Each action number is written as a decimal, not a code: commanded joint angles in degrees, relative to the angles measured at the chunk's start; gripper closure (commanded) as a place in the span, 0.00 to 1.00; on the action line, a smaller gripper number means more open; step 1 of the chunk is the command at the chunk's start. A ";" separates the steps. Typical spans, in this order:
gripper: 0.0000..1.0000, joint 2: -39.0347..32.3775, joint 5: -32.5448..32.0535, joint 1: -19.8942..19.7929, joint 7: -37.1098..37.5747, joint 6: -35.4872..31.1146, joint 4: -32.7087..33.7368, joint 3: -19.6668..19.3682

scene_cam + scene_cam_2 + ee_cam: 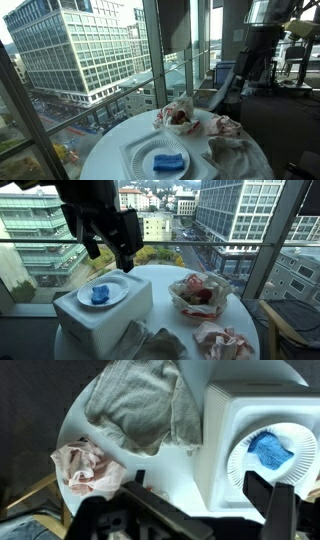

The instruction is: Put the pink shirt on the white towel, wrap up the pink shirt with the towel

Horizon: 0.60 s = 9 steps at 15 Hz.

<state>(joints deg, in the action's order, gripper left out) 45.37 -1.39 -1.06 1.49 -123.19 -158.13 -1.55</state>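
Loosely crumpled pink shirt (88,468) (whitish patches) near rumpled white towel (140,405); gripper (110,256) released.

Gripper (109,254) in an exterior view: black all over, a chunky, boxy housing against the bright window. In the wrist view its fingers (268,508) are thick, matte black, square-edged blocks. The arm (264,13) in an exterior view has a pale grey, rounded shell; finer details are too dark to tell.

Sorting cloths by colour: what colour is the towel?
The towel is plain off-white to pale grey, clearest in the wrist view.
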 commanded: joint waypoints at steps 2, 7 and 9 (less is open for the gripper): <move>0.00 -4.72 0.72 -1.40 1.21 -5.65 -0.04 -0.56; 0.00 -15.02 -0.43 -8.89 5.22 -18.19 -0.27 -3.93; 0.00 -21.09 0.50 -11.38 5.93 -26.04 -0.49 -5.95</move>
<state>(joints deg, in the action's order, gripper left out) 32.39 -1.42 -9.11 5.45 -139.54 -158.70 -5.50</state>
